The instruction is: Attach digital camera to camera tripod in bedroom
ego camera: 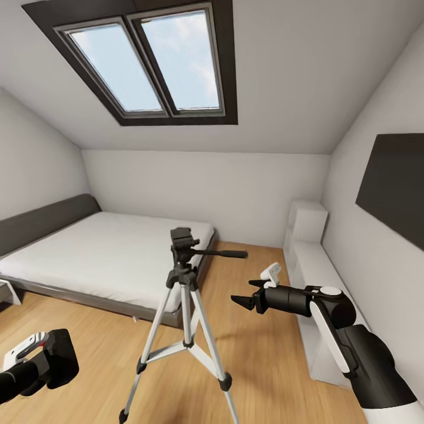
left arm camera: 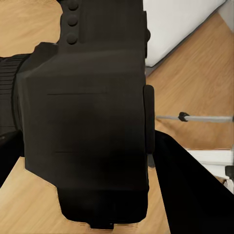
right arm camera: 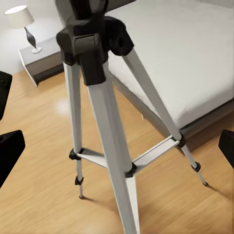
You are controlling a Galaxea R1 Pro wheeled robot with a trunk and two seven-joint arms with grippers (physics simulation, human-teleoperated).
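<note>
The left gripper (ego camera: 50, 359), near left, is closed around the black digital camera (left arm camera: 85, 122). The right gripper (ego camera: 250, 292) hangs with its fingers apart and nothing between them, just right of the camera tripod (ego camera: 185, 306), which stands on the wooden floor (ego camera: 265, 353) before the bed (ego camera: 100, 253).

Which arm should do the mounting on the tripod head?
Left, probably. The left gripper already holds the camera, which sits between its fingers in the left wrist view. The right gripper is open and holds nothing, lower than the tripod head, so it could steady the tripod.
</note>
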